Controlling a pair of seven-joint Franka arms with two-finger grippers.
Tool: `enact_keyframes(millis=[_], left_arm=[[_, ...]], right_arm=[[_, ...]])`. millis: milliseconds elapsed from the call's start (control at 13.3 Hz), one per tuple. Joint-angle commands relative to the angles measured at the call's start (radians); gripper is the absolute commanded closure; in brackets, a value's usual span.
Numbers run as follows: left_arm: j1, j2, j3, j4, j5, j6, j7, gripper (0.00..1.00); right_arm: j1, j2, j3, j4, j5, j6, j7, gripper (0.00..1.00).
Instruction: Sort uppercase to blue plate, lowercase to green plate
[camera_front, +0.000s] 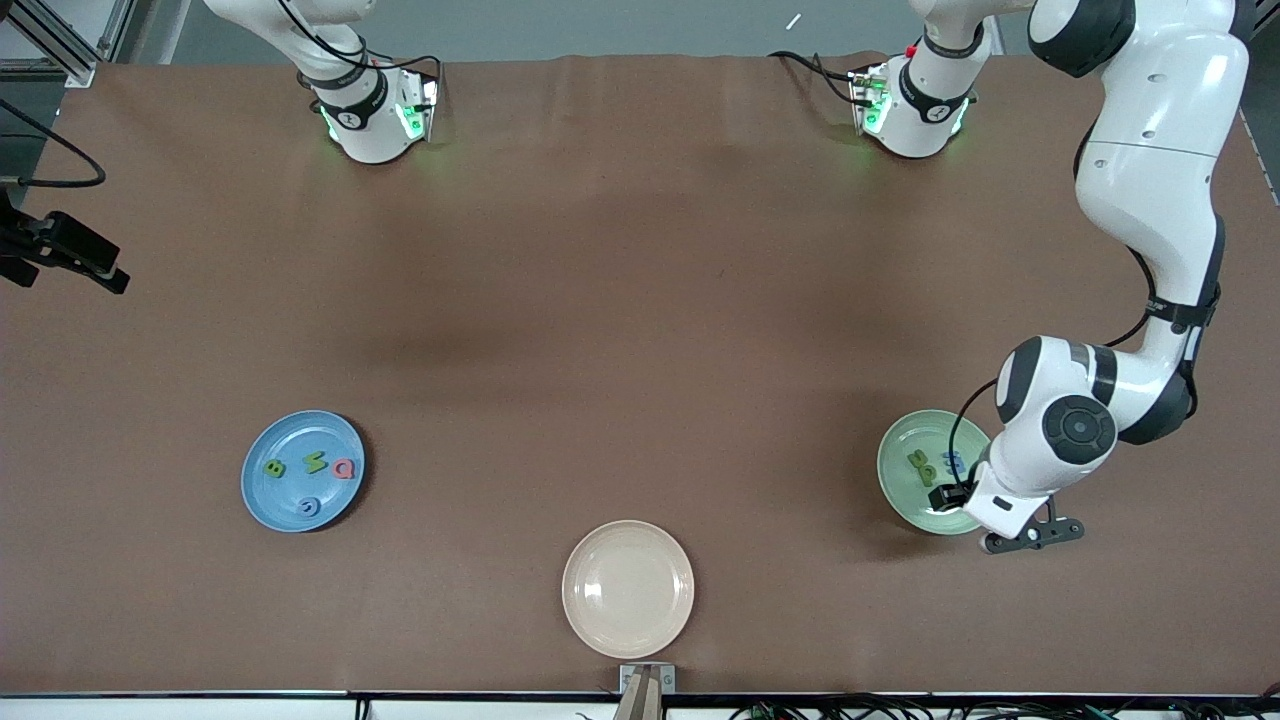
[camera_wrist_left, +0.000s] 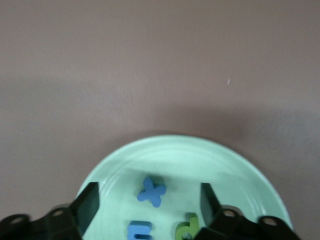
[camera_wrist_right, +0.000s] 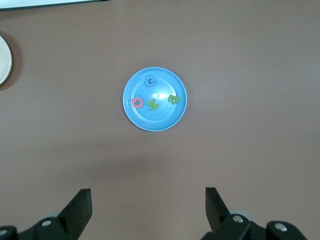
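On the blue plate (camera_front: 303, 470) I see four uppercase (camera_front: 309, 464) pieces. Right end effector (camera_wrist_right: 147, 210) hangs wide above it. Left end effector (camera_wrist_left: 149, 205), wide and empty, hovers over the green plate (camera_front: 900, 480); only its wrist view shows the blue x (camera_wrist_left: 151, 191).

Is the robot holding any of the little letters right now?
No. The left end effector is open over the green plate, with the blue x lying loose below. The right end effector is open and empty.
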Motion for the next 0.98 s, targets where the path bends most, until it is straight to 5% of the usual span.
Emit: enact_keyframes(millis=[0,901], left_arm=[[0.008,-0.069,-0.015,-0.002,0.019,-0.042,0.024,0.00],[0.015,-0.132,-0.018,0.000,0.005,-0.122,0.078,0.00]], right_arm=[[-0.006,-0.011,0.008,-0.016,-0.003,0.009,0.005,0.00],[-0.011,-0.013,0.008,-0.013,0.005,0.006,-0.005,0.00]])
